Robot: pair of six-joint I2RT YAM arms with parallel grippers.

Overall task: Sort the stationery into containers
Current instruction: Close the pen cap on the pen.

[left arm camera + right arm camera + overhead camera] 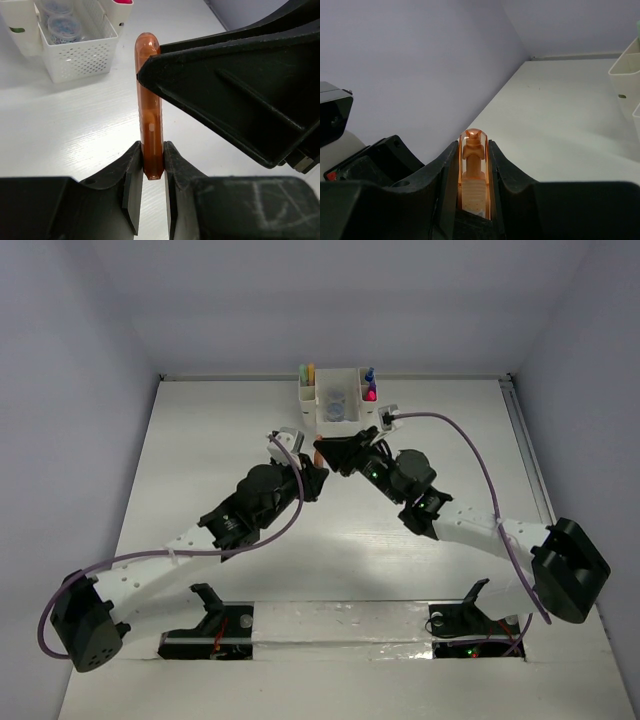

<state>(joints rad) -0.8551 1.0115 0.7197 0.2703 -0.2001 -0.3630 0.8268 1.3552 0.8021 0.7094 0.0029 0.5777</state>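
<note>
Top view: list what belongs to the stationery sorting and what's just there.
Job: orange marker, held by left gripper and right gripper; white organizer; round tubs and stored markers inside it.
Not the job: purple cables; table.

Orange marker (pixel 149 117) in left claw (pixel 152 155)
</note>
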